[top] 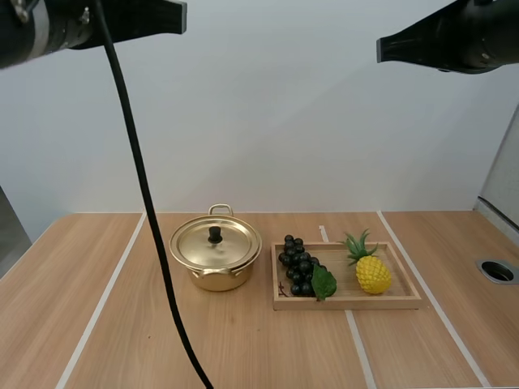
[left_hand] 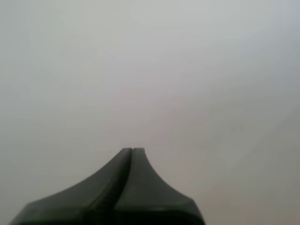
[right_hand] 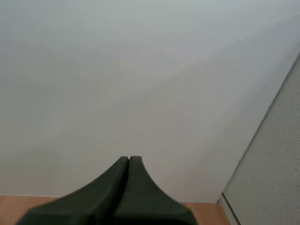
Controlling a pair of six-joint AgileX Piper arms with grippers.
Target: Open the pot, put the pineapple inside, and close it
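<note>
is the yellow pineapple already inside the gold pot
No, the yellow pineapple lies on the wooden tray, and the gold metal pot has its lid on.

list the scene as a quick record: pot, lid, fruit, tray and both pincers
pot: gold, on the table, beside the tray's left end
lid: closed on the pot, black knob on top
tray: wooden, holds both fruits
grapes: dark bunch, left end of the tray
pineapple: right end of the tray, untouched
left pincer: shut, empty, high above the table
right pincer: shut, empty, high above the table
</note>
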